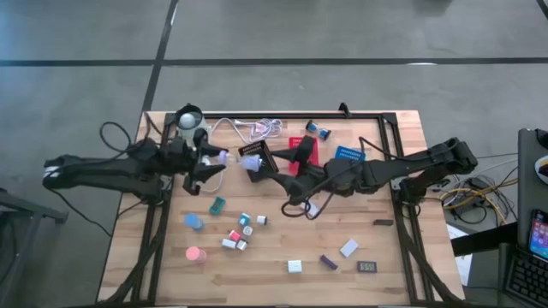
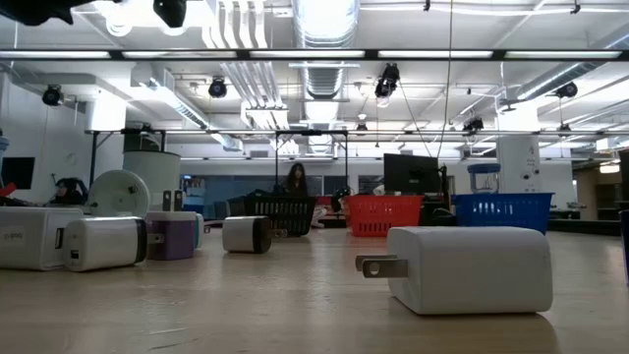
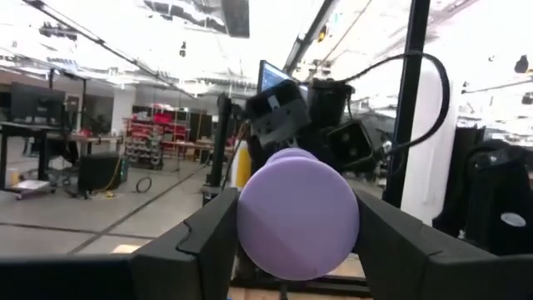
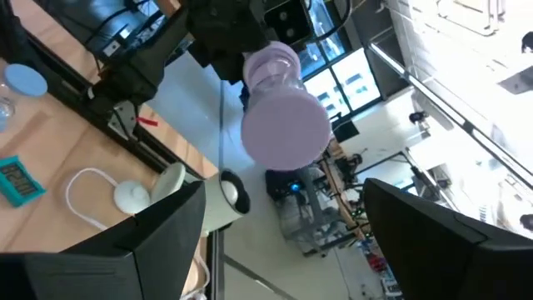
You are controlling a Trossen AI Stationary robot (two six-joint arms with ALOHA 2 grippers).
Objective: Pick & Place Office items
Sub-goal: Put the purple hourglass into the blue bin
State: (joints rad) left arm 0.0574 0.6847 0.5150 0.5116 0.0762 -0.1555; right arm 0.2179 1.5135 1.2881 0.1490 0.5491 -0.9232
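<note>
A lavender sand timer hangs in the air over the table's far left part, with my left gripper shut on it. My right gripper faces it from the right. Its fingers are open and spread wide, and the timer lies just beyond their tips, apart from them. The other office items lie on the table nearer the front: a teal block, a blue sand timer, a pink sand timer, white blocks and a dark rectangle. My left gripper pinches the lavender timer by its curved sides between its two fingers, one on each side. The fingers come about level from the table's left. The timer is lifted clear of the table, its flat round face turned back toward the wrist.
Black, red and blue mesh trays stand along the far edge, beside a white coiled cable. In the low view a white plug block lies close in front. Bare wood shows at the table's right front.
</note>
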